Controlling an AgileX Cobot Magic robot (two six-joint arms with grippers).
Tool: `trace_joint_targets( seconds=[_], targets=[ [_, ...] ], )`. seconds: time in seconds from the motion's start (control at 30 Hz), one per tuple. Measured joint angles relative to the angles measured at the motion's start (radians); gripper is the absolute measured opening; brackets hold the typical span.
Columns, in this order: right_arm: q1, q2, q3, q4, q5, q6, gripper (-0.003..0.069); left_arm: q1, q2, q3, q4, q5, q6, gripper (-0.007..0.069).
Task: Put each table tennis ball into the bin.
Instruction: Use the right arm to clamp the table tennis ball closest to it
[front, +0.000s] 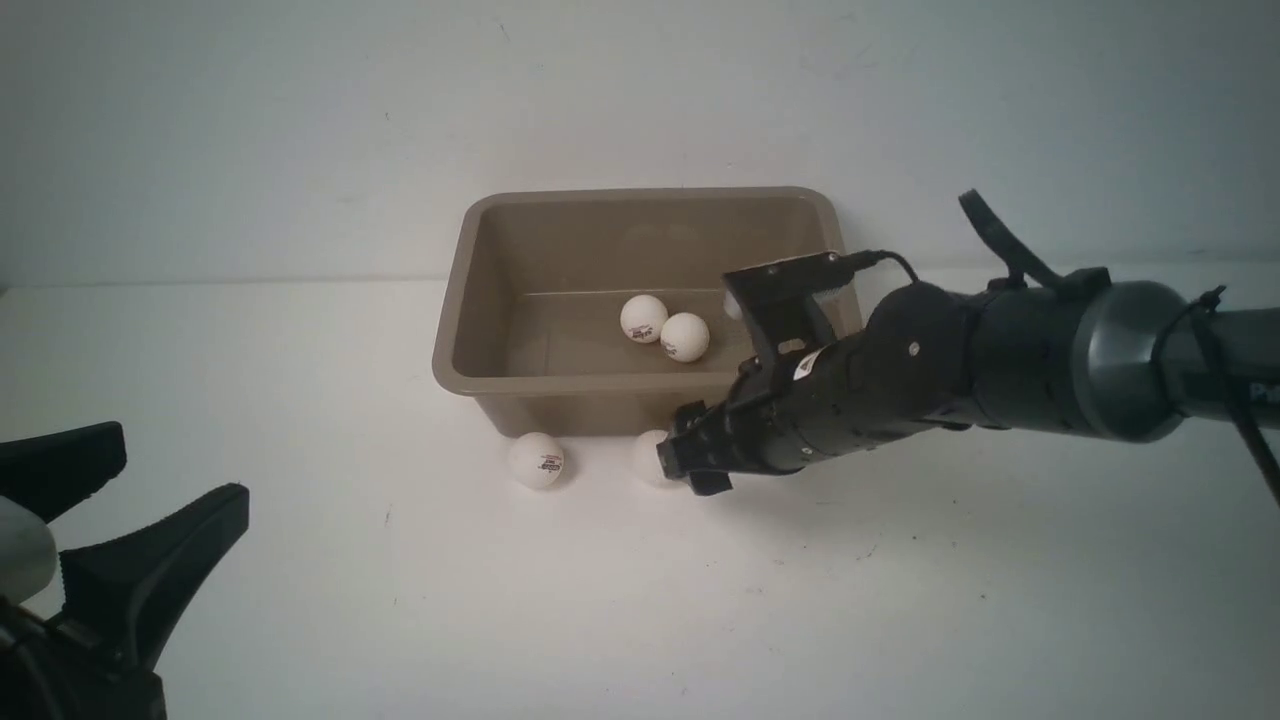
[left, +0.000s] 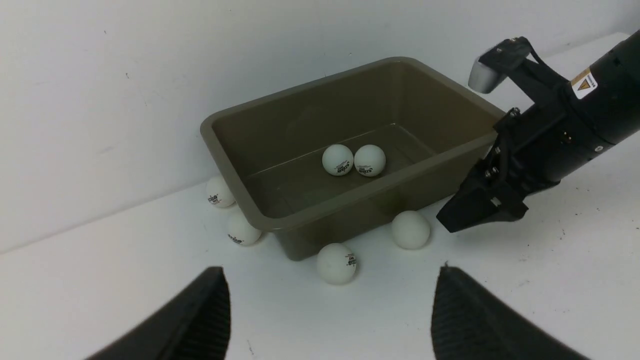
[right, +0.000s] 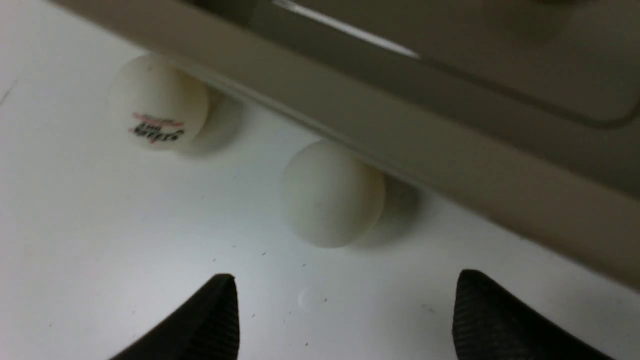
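Right gripper (right: 345, 295) spread and empty, near plain ball (right: 332, 192) at bin (front: 570, 410) front wall, printed ball (right: 157, 117) beside it, two balls (front: 643, 318) touching inside bin, left gripper (left: 330, 295) spread, empty, well apart.

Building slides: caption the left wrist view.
Two table tennis balls in the bin, four outside; open right end effector near a plain ball.

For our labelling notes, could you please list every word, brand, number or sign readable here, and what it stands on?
No text is legible.
Pair of balls in the bin: dark logos, too small.
Logo ball in front: red and black print, blurred.
Side balls: dark logos, too small.
Sticker on right arm: yellow warning triangle, text too small.
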Motion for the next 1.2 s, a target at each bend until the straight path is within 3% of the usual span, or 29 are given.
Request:
trace_joint_targets(
  seconds=[0.2, 0.73, 1.2],
  targets=[
    [-0.004, 0.049, 0.000, 0.114, -0.020, -0.040, 0.0516, 0.000, 0.000, 0.000, 0.000, 0.000, 0.000, 0.0489],
    [-0.004, 0.098, -0.052, 0.538, -0.044, -0.349, 0.0516, 0.000, 0.000, 0.000, 0.000, 0.001, 0.000, 0.0489],
    [-0.003, 0.184, -0.083, 0.694, -0.046, -0.492, 0.0516, 0.000, 0.000, 0.000, 0.000, 0.001, 0.000, 0.0489]
  ],
)
